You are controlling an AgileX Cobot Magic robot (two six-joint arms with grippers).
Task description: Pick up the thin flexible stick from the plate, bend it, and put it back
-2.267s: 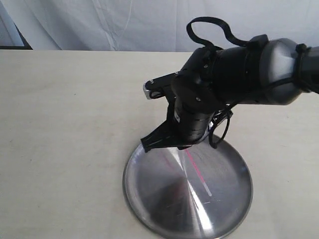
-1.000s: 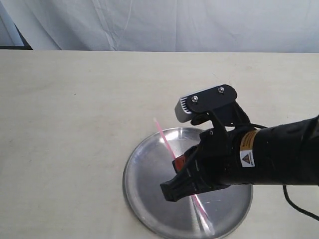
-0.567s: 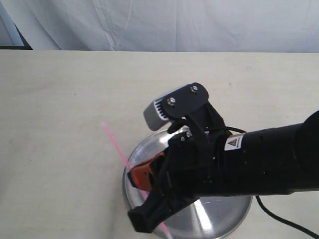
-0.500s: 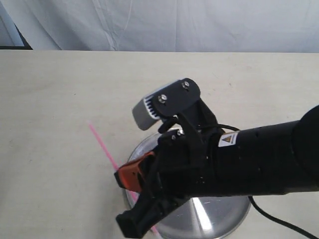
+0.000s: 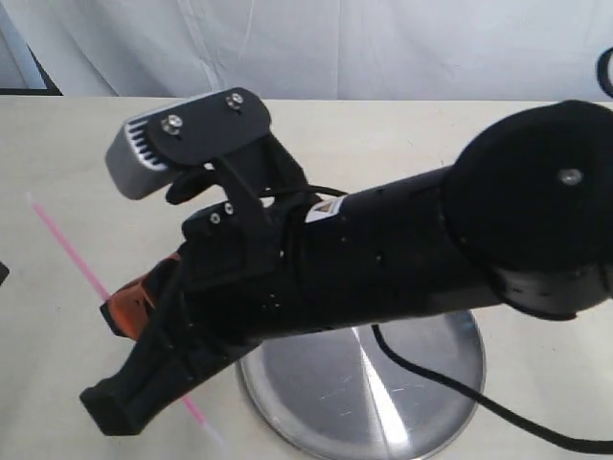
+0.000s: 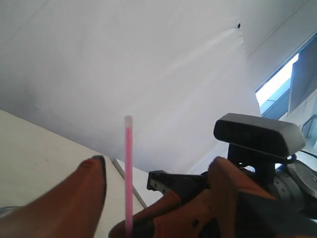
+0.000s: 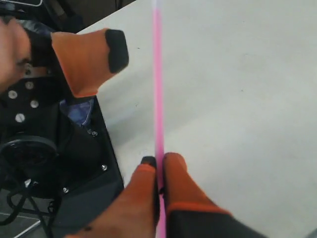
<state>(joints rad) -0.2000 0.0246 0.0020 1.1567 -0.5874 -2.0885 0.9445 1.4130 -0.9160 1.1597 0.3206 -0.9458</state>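
Note:
My right gripper (image 5: 120, 305) has reached across to the left of the plate and is shut on the thin pink stick (image 5: 67, 244), gripping it partway along. The stick is straight and held in the air above the table, left of the silver plate (image 5: 421, 402). In the right wrist view the orange fingers (image 7: 176, 178) pinch the stick (image 7: 157, 74). My left gripper (image 6: 156, 166) is open. In its wrist view the stick (image 6: 128, 168) stands beyond its fingers without touching them. The plate holds nothing.
The right arm's black body (image 5: 383, 259) covers the middle of the exterior view, and its cable (image 5: 431, 379) trails over the plate. White cloth (image 5: 287, 48) hangs behind the cream table (image 5: 77, 144). The left arm's black housing (image 7: 49, 148) sits close beside the stick.
The stick lay on the plate, then the right gripper took it, lifted it and carried it left, off the plate. The left gripper's fingers now stand open near the stick.

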